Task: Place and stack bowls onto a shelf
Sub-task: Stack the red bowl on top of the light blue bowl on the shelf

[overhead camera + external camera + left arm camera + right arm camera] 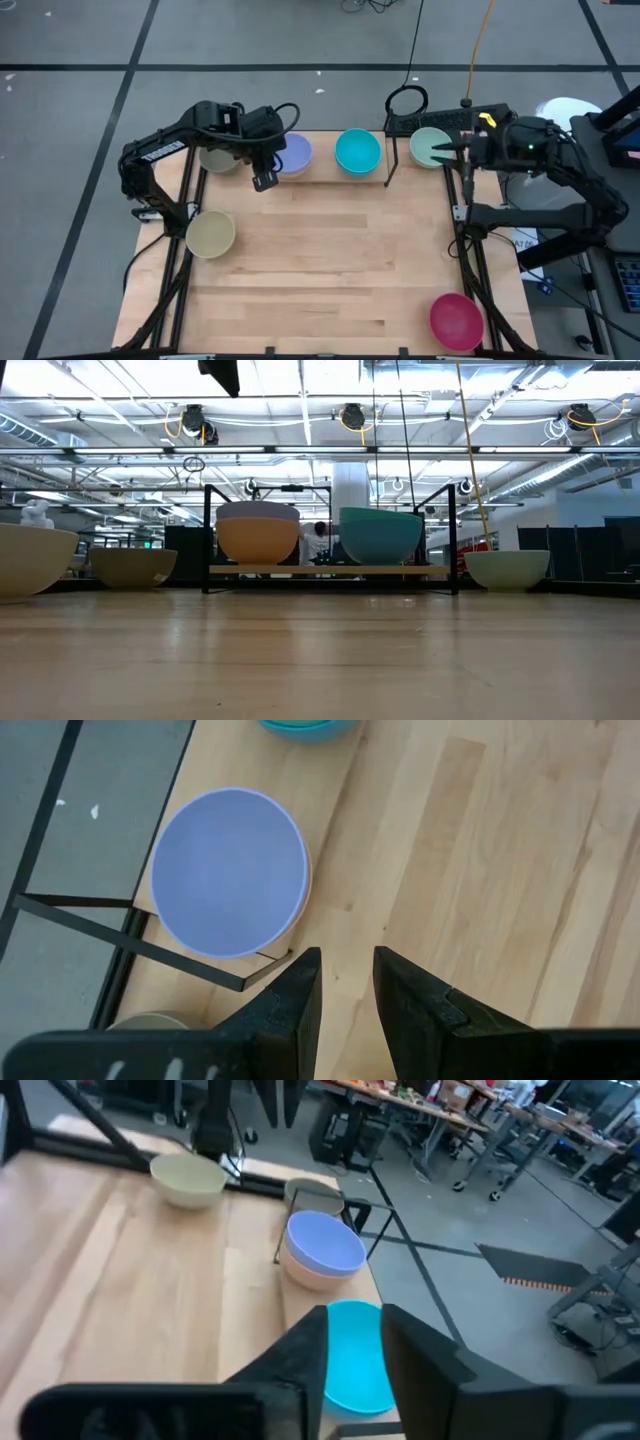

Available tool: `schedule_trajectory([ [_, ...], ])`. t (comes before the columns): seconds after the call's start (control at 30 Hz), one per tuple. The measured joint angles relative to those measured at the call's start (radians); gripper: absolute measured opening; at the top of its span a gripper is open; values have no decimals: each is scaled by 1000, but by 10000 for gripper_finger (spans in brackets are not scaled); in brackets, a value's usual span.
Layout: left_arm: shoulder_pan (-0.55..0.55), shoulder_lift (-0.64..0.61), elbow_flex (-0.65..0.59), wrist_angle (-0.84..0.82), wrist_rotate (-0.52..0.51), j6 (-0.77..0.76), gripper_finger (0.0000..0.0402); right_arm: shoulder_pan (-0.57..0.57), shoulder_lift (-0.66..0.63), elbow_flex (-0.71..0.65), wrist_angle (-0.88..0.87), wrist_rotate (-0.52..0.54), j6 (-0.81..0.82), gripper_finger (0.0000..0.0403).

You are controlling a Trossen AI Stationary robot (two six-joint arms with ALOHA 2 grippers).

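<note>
Left gripper (264, 180), fingers slightly apart and empty, hovers at 7 o'clock of the lavender bowl (292, 153) stacked on the shelf (388, 172). Right gripper (450, 152), slightly apart, hovers over the mint bowl (428, 146).

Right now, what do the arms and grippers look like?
Both arms are black and jointed. The left gripper has two flat dark fingers, black cable looped at the wrist and white lettering on the forearm. The right gripper is similar, with a small green light behind it.
</note>
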Motion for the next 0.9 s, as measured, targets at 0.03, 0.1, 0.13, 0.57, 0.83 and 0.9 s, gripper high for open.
schedule_trajectory([
  [0.03, 0, 0, 0, 0, 0, 1, 99, 0, 1, 0, -4, -2, -10, 98],
  [0.1, 0, 0, 0, 0, 0, 10, 99, 0, 1, 0, -38, -19, -17, 102],
  [0.13, 0, 0, 0, 0, 0, 16, 99, 0, 1, 0, -62, -24, -17, 102],
  [0.57, 0, 0, 0, 0, 0, 43, 99, 0, 5, 0, -432, 1, 99, 83],
  [0.83, 0, 0, 0, 0, 0, 42, 99, 0, 31, 0, -598, -107, 269, 83],
  [0.9, 0, 0, 0, 0, 0, 42, 99, 0, 41, 0, -610, -175, 319, 83],
])
